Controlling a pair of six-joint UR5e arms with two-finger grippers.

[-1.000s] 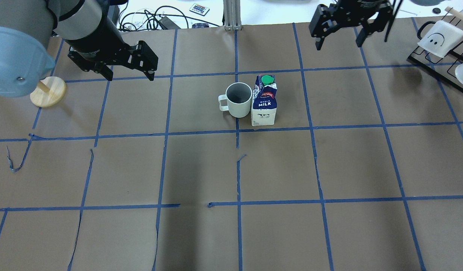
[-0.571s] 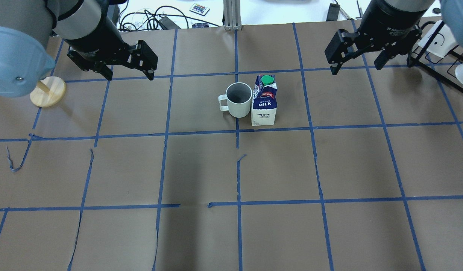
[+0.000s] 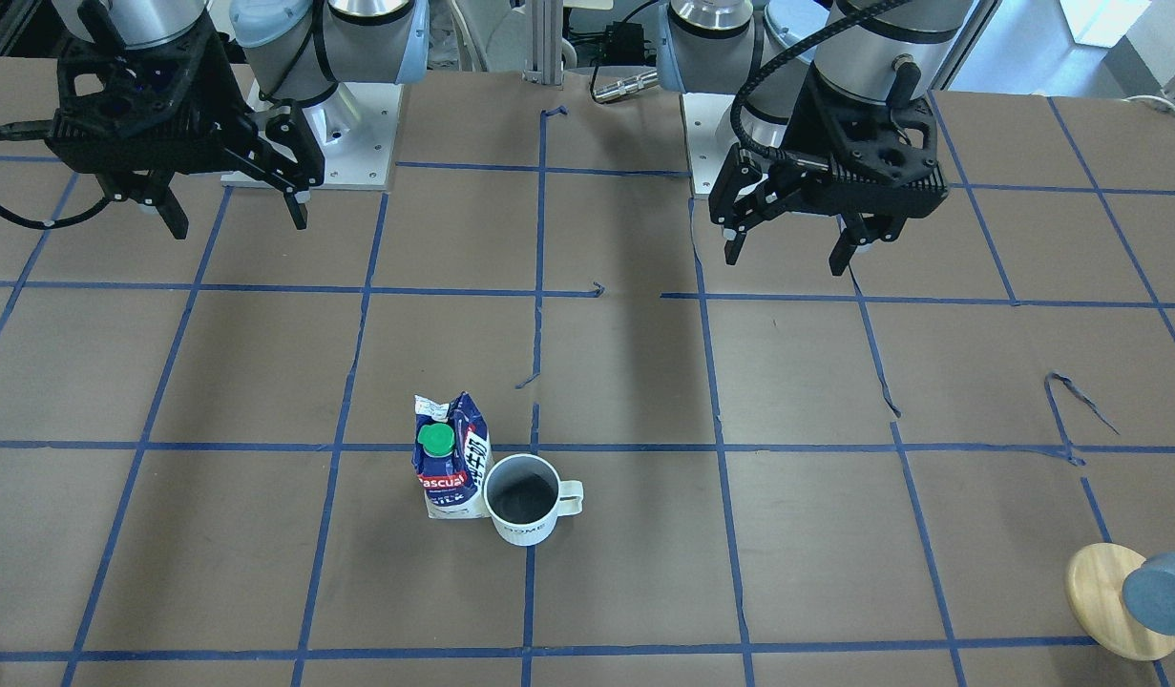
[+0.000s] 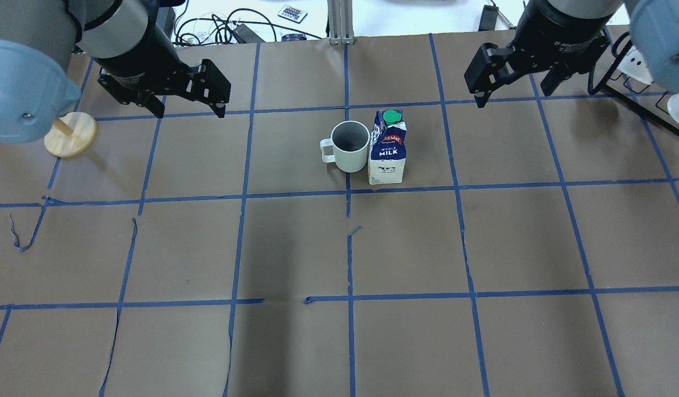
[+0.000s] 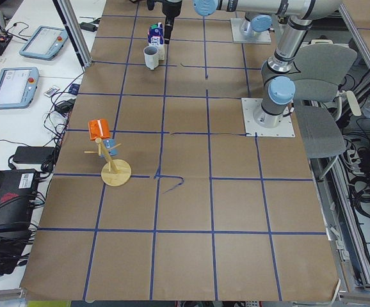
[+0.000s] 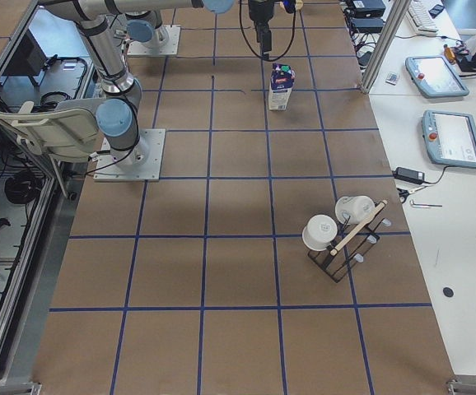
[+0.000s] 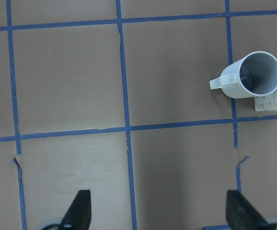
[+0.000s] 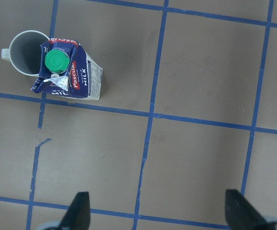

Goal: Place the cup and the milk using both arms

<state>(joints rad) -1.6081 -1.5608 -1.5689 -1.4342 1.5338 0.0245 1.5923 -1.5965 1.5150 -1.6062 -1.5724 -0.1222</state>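
Note:
The white cup (image 4: 349, 146) stands upright near the table's middle, handle to the left, touching the blue and white milk carton (image 4: 388, 149) on its right. Both also show in the front view, cup (image 3: 522, 496) and milk (image 3: 449, 463). My left gripper (image 4: 191, 113) is open and empty, hovering far to the left of the cup (image 7: 251, 74). My right gripper (image 4: 510, 96) is open and empty, hovering right of and beyond the milk (image 8: 69, 72). In the front view the left gripper (image 3: 786, 262) and right gripper (image 3: 240, 226) hang high near the bases.
A wooden disc stand (image 4: 70, 134) with a blue-grey cylinder (image 3: 1160, 592) sits at the table's left end. A black mug rack (image 6: 341, 239) with white mugs stands at the right end. Cables (image 4: 223, 27) lie beyond the far edge.
My right gripper has risen a little and moved in from the far edge and then shifted slightly left. The left arm, cup and milk have not moved.

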